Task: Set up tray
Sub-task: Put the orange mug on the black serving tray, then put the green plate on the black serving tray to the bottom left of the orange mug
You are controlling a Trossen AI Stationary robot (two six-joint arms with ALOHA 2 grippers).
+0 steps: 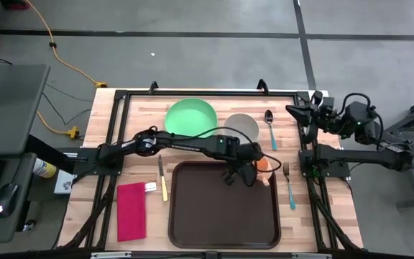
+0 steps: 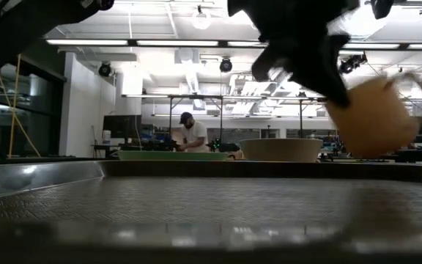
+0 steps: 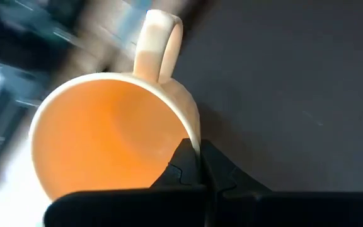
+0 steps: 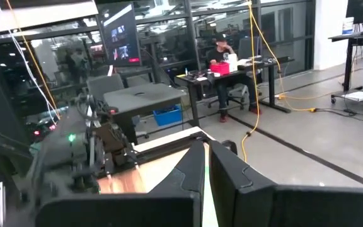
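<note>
Wooden surface (image 1: 192, 108) is carrying the tray (image 1: 223, 205) near its front edge, right of a red napkin (image 1: 131, 210); the left gripper (image 3: 200, 165) is hanging over the tray's far right corner, fingers pinching the rim of an orange mug (image 3: 106, 135); the right gripper (image 4: 205, 165) is waiting over the surface's far right corner, fingers pressed together.

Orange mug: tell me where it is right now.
The orange mug hangs pinched by its rim in the left tool, above the tray's far right corner, near the fork.

Orange mug (image 3: 112, 135), dark brown tray (image 1: 223, 216), red napkin (image 1: 131, 211).
</note>
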